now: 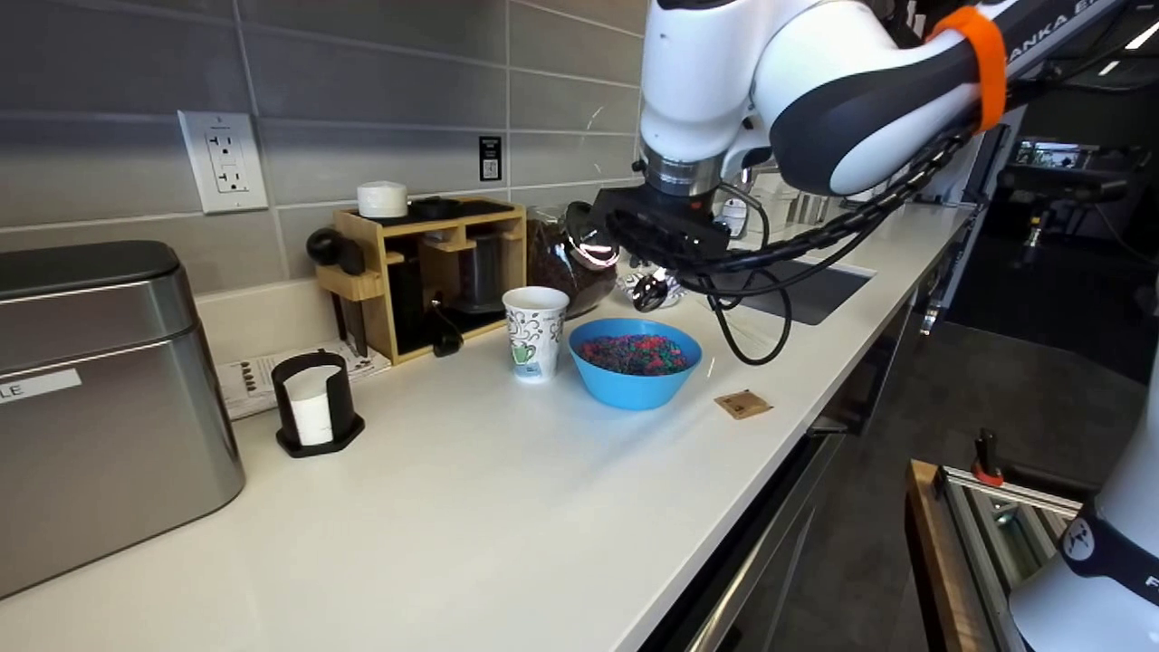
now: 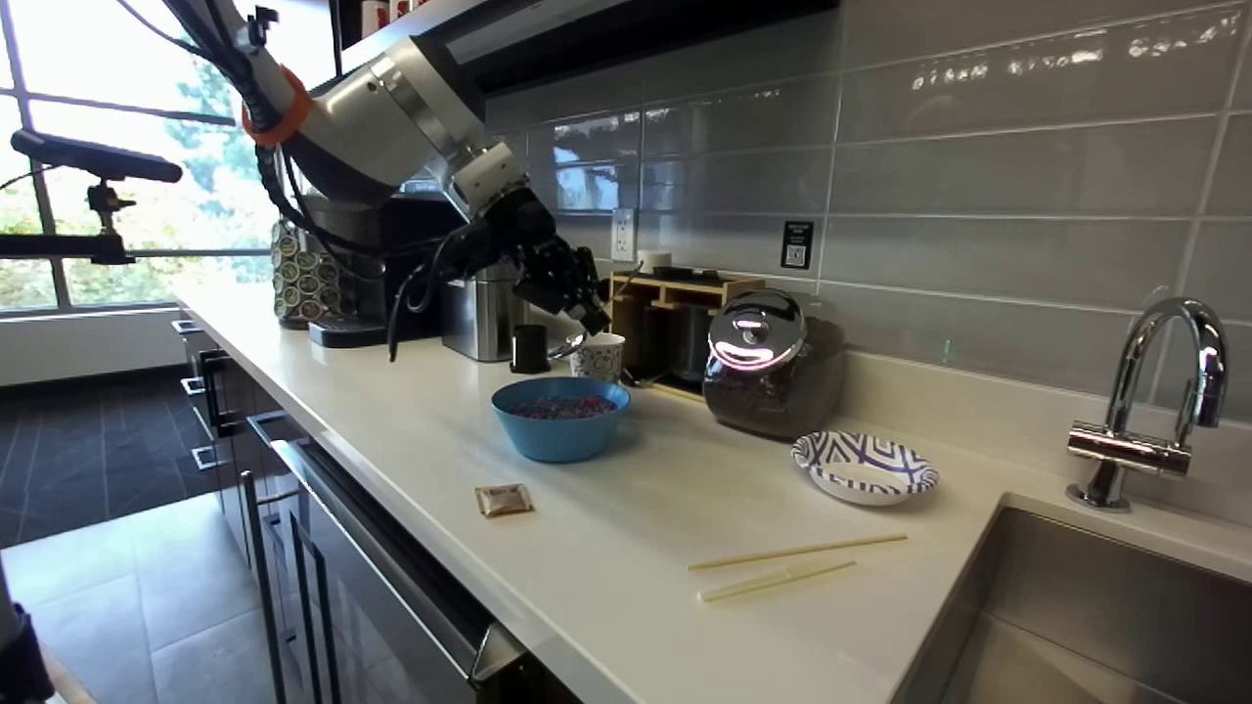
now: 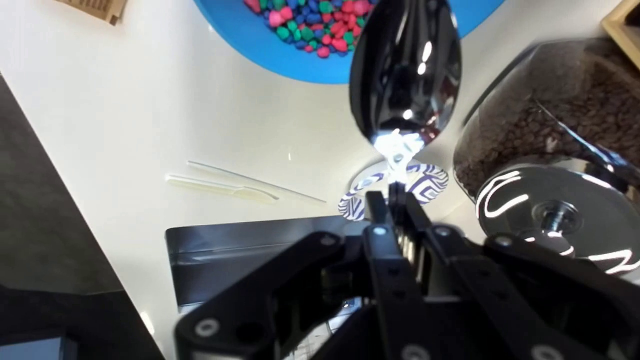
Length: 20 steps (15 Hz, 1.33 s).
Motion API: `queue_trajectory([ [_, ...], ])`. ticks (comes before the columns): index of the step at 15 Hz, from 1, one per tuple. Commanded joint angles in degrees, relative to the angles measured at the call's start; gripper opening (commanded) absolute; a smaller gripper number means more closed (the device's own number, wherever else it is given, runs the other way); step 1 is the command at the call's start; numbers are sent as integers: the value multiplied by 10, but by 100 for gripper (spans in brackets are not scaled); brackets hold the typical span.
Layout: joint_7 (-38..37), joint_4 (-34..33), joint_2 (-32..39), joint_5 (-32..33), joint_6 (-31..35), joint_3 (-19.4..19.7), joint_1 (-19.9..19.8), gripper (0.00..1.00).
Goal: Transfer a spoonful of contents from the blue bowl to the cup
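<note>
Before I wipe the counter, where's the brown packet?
In an exterior view, the brown packet lies right of the blue bowl, near the counter edge.

I'm working remotely in kitchen: long white worktop (image 1: pixel 435 525), steel sink (image 2: pixel 1095 606) with chrome faucet (image 2: pixel 1130 448), grey tiled wall (image 2: pixel 1007 176) with power outlet (image 1: pixel 225 165), coffee beans (image 3: pixel 575 95) in lidded jar (image 2: pixel 778 401), rack of pods (image 2: pixel 304 284), drawer handles (image 2: pixel 204 458) below.

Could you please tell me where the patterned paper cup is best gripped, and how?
I'd pinch the patterned paper cup at its rim, from above: it stands upright, mouth up, and the blue bowl and wooden rack close by might crowd a sideways approach. The tool holds a metal spoon, which should go down first.
</note>
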State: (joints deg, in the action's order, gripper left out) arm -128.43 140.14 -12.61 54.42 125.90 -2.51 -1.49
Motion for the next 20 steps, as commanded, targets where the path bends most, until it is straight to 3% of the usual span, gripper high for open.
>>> queue_trajectory([
  [1, -9, -40, 66, 23, -17, -1, -3, 2],
  [12, -13, -73, 152, 69, -95, 6, 11, 2],
  [20, -20, -108, 205, 61, -100, 3, 27, 2],
])
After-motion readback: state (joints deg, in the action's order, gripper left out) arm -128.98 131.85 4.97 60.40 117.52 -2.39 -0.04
